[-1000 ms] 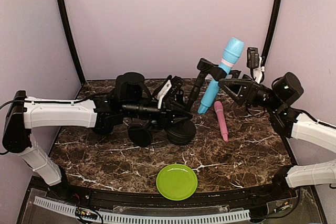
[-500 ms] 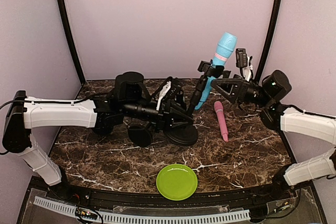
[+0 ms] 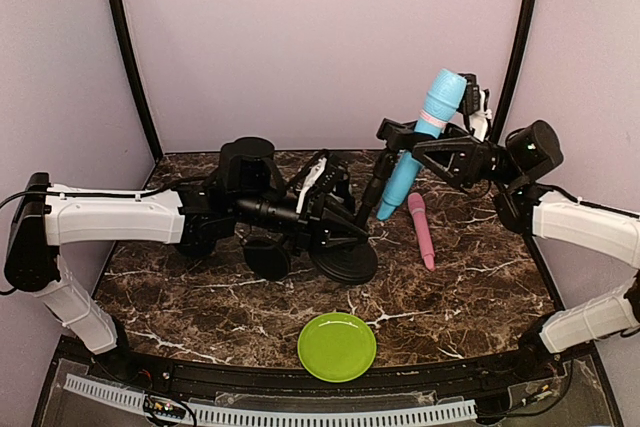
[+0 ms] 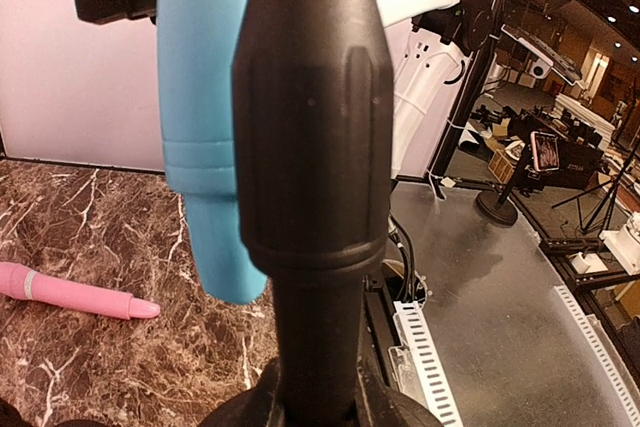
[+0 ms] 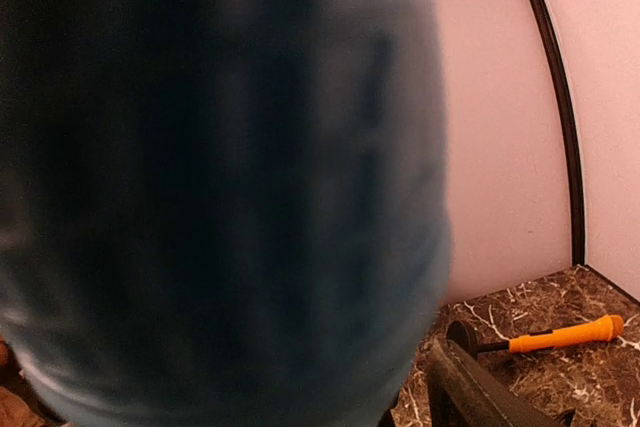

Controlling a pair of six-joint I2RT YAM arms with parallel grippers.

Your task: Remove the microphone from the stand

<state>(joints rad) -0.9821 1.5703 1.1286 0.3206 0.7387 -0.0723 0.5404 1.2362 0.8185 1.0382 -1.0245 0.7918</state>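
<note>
Starting nearest the bases, a green plate (image 3: 337, 346) lies on the marble table (image 3: 480, 297), well apart from the work. Beyond it sits the stand (image 3: 345, 259), its round base on the marble and its pole slanting up to the right. The left gripper (image 3: 333, 219) is at the lower pole. Its wrist camera has the pole dead centre and very close, but only the fingertips show at the bottom edge, so I cannot tell whether they are clamped or only flanking it. Right of the stand a pink microphone (image 3: 421, 230) lies flat. Farther back and higher, the blue microphone (image 3: 438, 102) sits tilted in the clip (image 3: 398, 134) at the top of the pole, its tail poking out below. The right gripper (image 3: 430, 147) is closed around its body beside the clip, probably firmly, though its own camera gives only a dark blue blur.

I see 2 risks. A pull across the clip rather than along the microphone could tip or drag the stand, more so if the left hold is loose. A slack right grip could drop the microphone onto the pink one. How tightly the clip holds cannot be read. An orange microphone (image 5: 560, 334) at the back shows only in the right wrist view.
</note>
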